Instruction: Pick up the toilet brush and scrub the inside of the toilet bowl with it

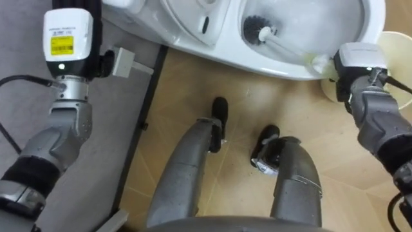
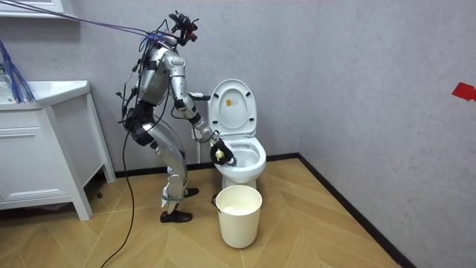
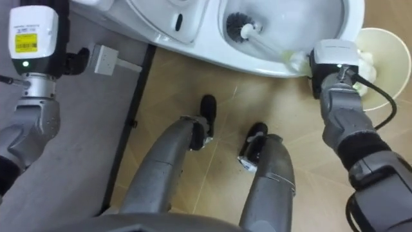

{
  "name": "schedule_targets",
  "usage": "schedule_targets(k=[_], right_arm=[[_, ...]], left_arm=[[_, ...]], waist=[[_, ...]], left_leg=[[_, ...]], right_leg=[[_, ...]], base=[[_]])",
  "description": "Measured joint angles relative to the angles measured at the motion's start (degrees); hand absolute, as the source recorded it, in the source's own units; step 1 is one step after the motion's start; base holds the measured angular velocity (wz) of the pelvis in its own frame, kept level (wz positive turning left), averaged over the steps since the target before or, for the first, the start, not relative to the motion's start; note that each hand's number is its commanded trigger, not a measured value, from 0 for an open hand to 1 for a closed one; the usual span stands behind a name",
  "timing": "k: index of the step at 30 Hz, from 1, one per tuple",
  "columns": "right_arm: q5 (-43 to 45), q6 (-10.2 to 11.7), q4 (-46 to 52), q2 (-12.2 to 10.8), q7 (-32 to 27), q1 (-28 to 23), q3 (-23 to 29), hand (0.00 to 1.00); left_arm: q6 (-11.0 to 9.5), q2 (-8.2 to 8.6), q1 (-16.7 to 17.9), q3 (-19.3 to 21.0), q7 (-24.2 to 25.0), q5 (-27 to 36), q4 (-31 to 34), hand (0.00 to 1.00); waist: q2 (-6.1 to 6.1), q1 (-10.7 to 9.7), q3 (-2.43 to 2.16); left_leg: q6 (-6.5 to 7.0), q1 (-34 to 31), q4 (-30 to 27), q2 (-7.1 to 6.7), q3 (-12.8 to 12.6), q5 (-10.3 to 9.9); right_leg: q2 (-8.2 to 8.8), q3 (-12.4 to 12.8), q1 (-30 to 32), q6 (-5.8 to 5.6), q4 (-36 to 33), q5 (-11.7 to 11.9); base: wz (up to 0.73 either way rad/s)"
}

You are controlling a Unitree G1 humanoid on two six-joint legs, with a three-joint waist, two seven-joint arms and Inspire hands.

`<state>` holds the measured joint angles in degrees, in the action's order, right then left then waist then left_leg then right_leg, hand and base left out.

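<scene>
Left eye view: black-bristled, white-handled brush (image 1: 259, 29) in bowl (image 1: 302, 26), in right robot hand (image 1: 354, 64) grasp.

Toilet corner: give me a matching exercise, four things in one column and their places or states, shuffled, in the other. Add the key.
Things:
1. bucket
2. brush head
3. cabinet
4. toilet lid

Places or states:
A. down inside the bowl
B. at the room view's left
C. raised upright
D. on the floor, in front of the bowl

Pairs: 1-D, 2-A, 3-B, 4-C
</scene>
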<state>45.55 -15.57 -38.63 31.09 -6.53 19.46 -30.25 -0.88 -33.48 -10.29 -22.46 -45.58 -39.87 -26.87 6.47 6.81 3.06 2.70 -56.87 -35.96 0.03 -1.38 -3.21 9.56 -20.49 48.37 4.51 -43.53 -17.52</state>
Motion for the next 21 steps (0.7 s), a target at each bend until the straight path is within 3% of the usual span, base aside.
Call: schedule_targets(k=[3,9,13,16,17,21], right_arm=[[0.0,0.3,0.4,0.4,0.5,-0.6,0.0,1.0],[-5.4,5.4,-10.1,4.8,-0.2,7.3,-5.1,1.0],[-20.1,8.4,-19.1,3.4,-0.5,12.6,-5.6,1.0],[-30.3,10.3,-21.9,2.0,-1.5,15.0,-2.4,1.0],[-34.6,10.6,-22.2,1.8,-2.1,15.6,-1.7,1.0],[-45.3,10.5,-24.4,1.7,-1.8,16.7,-1.2,1.0]], left_arm=[[-0.5,-0.04,0.3,0.0,-0.1,1.1,0.0,0.0],[-2.0,-1.52,-2.0,-1.3,1.5,1.0,-0.2,0.0],[-2.1,-1.88,-4.4,-2.0,1.4,0.8,-0.1,0.0],[-1.9,-1.89,-5.1,-2.0,1.1,0.3,-0.1,0.0],[-1.5,-1.89,-5.2,-2.0,0.9,0.1,-0.1,0.0],[0.0,-1.87,-6.5,-2.3,1.1,-0.3,-0.2,0.0]], waist=[[-0.16,0.0,-0.08],[-0.75,2.3,0.11],[-3.33,2.8,0.7],[-4.79,1.7,0.92],[-5.7,1.6,1.21],[-6.36,0.9,1.25]], left_leg=[[-0.1,0.5,0.1,0.52,0.0,-0.3],[-0.1,0.7,0.3,0.45,-0.2,-0.3],[-0.04,0.7,0.5,0.04,-0.4,-0.2],[0.26,1.0,0.4,-0.89,-0.9,0.0],[0.34,1.6,0.6,-0.95,-1.4,0.0],[0.76,1.7,-0.4,-0.9,-1.3,-0.3]], right_leg=[[-0.51,-0.2,-1.0,0.05,0.9,0.1],[-0.17,0.1,-0.8,0.02,0.3,0.1],[0.54,0.6,0.0,-0.1,-1.1,-0.4],[1.64,1.1,0.2,-0.52,-2.5,-1.3],[1.61,2.0,0.2,-0.72,-2.7,-1.4],[1.87,1.4,-0.6,-0.85,-3.0,-1.5]], base=[[0.0],[0.0],[0.08],[0.11],[-0.04],[0.01]])
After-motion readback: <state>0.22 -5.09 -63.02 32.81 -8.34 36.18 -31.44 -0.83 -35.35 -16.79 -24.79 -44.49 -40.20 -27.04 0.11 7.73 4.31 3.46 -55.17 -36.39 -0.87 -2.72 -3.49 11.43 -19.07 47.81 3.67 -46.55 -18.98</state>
